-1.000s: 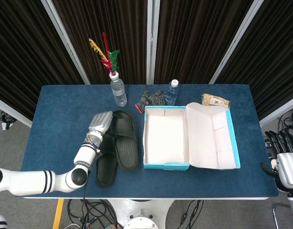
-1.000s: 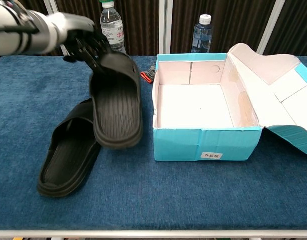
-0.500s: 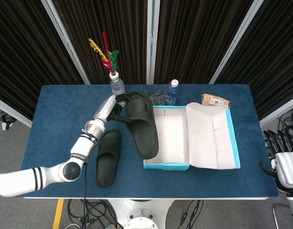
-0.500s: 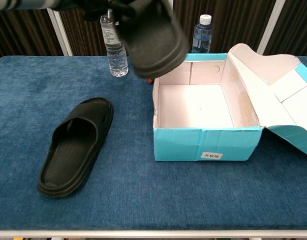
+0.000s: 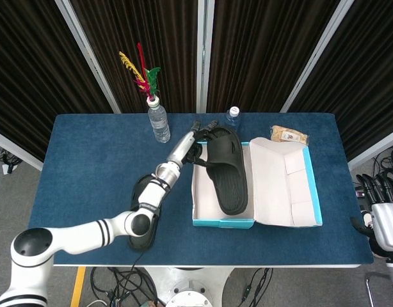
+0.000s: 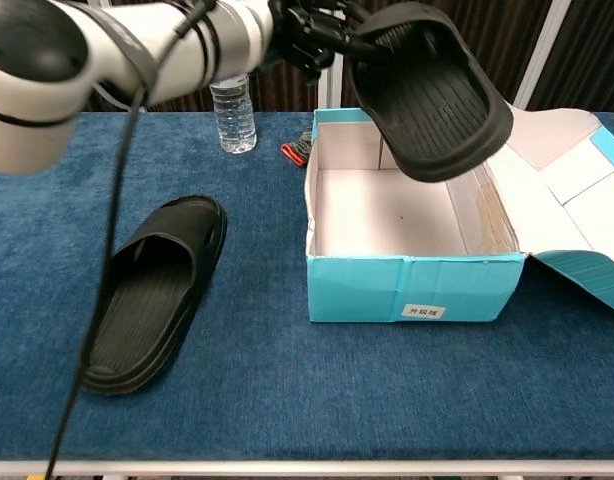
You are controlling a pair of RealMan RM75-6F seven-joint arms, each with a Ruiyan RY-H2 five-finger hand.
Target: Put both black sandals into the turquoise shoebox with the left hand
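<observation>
Head view: left hand (image 5: 195,144), fingers gripping the sandal (image 5: 226,169), has moved over the shoebox (image 5: 203,221).

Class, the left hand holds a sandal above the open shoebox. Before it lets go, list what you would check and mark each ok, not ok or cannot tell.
1. Left hand grips the held sandal: ok.
2. Held sandal is over the turquoise shoebox opening: ok.
3. Box interior free of other items: ok.
4. Lid folded open, out of the way: ok.
5. Sandal low enough to release gently: cannot tell.
6. Second sandal already boxed: not ok, it lies on the table.
</observation>
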